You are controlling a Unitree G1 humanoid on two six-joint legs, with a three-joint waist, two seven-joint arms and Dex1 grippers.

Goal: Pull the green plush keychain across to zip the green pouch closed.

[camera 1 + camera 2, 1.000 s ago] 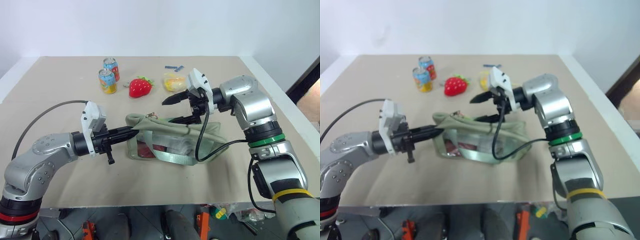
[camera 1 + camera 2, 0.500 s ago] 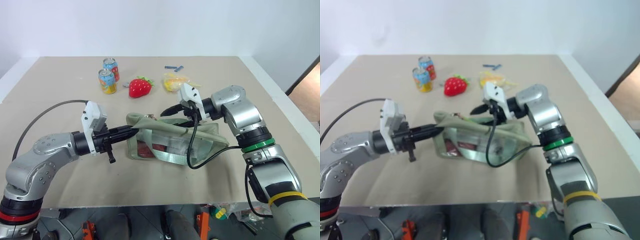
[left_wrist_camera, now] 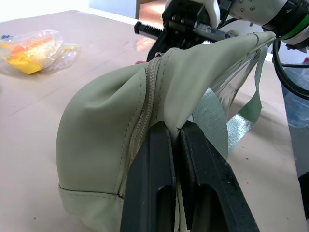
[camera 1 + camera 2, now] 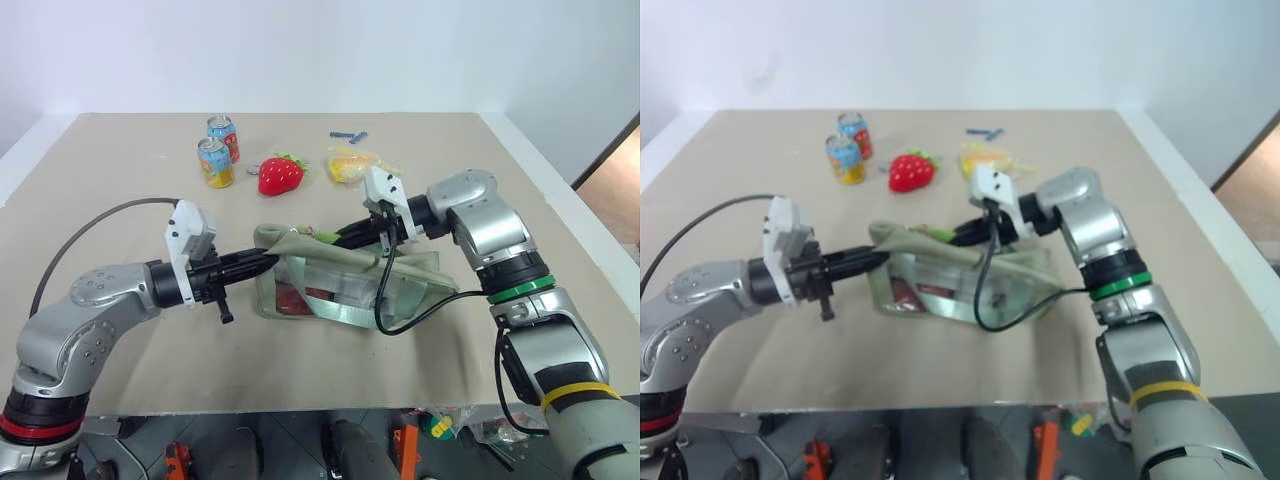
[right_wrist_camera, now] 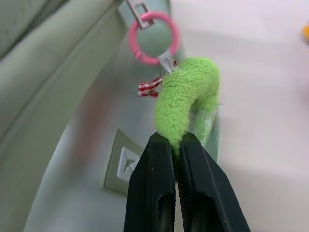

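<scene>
Both grips are set, the left gripper [image 3: 176, 140] pinching the green pouch [image 4: 350, 280] end, the right gripper [image 5: 176, 145] clamped on the green plush keychain [image 5: 186, 104], and the zip pull looks not yet made.

place: lab test bench | cue: bare beige table [image 4: 120, 180], plain white wall [image 4: 300, 50]

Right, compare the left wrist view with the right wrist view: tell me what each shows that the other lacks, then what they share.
Left wrist view alone: the left claw pinching the end fabric of the green pouch beside its zipper, a yellow packet on the table, and the pouch's strap.

Right wrist view alone: the right claw shut on the green plush keychain, which hangs from a pink ring with a checked ribbon.

Both: the sage-green pouch fabric and a shut black claw.
</scene>
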